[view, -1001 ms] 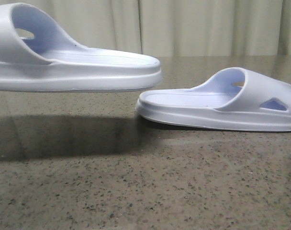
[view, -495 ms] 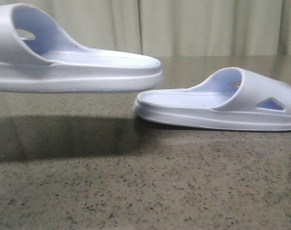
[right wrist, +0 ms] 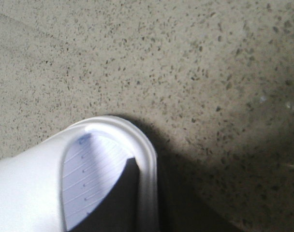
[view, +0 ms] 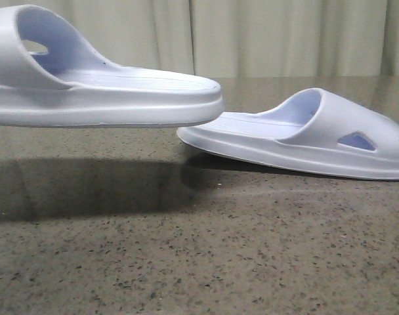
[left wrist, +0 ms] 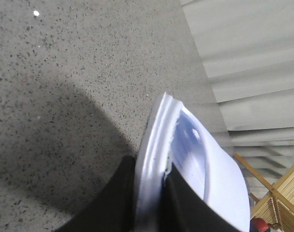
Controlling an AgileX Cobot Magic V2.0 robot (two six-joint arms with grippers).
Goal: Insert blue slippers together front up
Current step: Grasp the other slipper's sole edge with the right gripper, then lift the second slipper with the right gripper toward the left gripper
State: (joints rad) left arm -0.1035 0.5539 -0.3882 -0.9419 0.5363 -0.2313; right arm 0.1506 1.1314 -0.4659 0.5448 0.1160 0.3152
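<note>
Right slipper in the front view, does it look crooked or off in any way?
Yes. The right slipper sits tilted, its strap end low on the stone table, heel end raised beside the left slipper, which hangs level in the air. No damage shows.

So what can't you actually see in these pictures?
- Front view: neither gripper shows; the raised pale lavender-blue foam slipper is cut off at the picture's edge, and so is the tilted one.
- Left wrist view: dark fingers blurred, the slipper's far side hidden.
- Right wrist view: the slipper partly hides the fingers.

Indoor test bench, perhaps a lab, speckled stone-look tabletop (view: pixel 199 262), pale pleated curtain (view: pixel 285 36) behind, wooden frame (left wrist: pixel 282 193) nearby
</note>
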